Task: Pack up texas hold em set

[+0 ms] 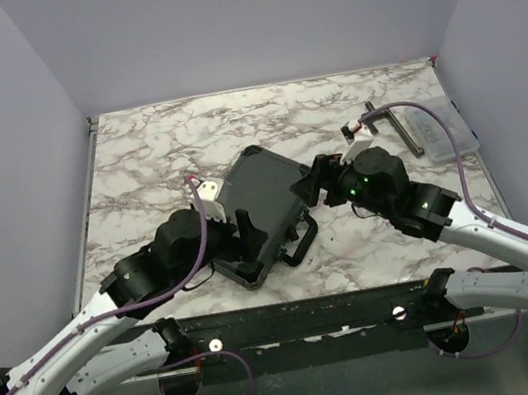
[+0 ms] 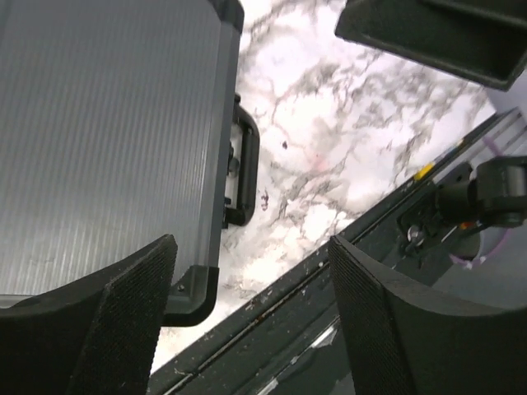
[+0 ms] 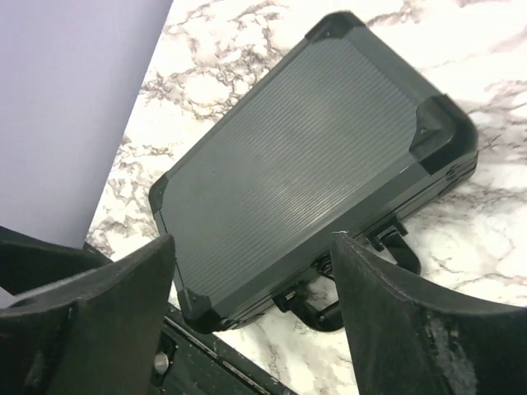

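- Top external view: a black case (image 1: 259, 198) lies flat and shut on the marble table (image 1: 154, 145), around the middle and closer to the near edge, turned at an angle to that edge.
- Its ribbed lid faces up, and its handle (image 1: 302, 245) sticks out from the long side that faces the near right.
- The left gripper (image 1: 246, 229) sits at the near end of the case, over the corner closest to the arm bases.
- Seen from the left wrist, its jaws stand wide apart with nothing gripped between them. One jaw hangs over the ribbed lid and the other over bare marble and the table's front rail, with the case's near corner showing between them.
- Whether that jaw touches the lid, I cannot tell.
- The right gripper (image 1: 315, 187) is just beside the far right part of the case, pointing towards it.
- From the right wrist, its jaws are also spread wide and hold nothing. Most of the case shows between and beyond them, the right jaw hiding part of the handle, with its latches and handle along the lower edge.
- A clear box (image 1: 451, 131) rests at the far right edge of the table, well apart from the case.
- A dark T-shaped clamp (image 1: 400, 129) lies just beside that box, on its left.
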Motion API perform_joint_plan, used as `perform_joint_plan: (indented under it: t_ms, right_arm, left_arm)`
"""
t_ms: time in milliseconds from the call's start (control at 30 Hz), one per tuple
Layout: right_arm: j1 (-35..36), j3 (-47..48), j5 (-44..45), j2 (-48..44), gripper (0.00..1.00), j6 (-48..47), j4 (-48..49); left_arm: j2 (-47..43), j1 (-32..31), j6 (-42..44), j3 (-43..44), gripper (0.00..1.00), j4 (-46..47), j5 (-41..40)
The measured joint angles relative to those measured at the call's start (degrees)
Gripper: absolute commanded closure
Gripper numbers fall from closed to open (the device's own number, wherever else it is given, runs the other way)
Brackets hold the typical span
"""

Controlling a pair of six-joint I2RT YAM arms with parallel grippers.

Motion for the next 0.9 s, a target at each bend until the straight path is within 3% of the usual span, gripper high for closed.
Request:
perform_joint_plan:
  t_ms: [233,533,700,900]
  right_arm:
    - [0.0,2.1,0.6,-4.2,0.08,-2.7,-2.1]
    - [0.0,1.9,1.0,-9.9,0.04,-4.3,-2.1]
    - [0.0,-0.1,2.8,-13.6,0.01,-4.5,-0.2]
    - [0.0,-5.6,6.1,-19.4,0.0,-4.6,1.8]
  left_arm:
    - [-6.4,0.0,5.9,4.1,0.02,-2.1,-5.5]
    - [-10.3,0.0,16.7,6.1,0.01,-1.3,-16.4]
    - [-16.0,0.1,21.2,-0.8,0.01,6.5,-26.5]
    - [-22.3,0.2,25.7,-8.7,0.01,13.2,-32.2]
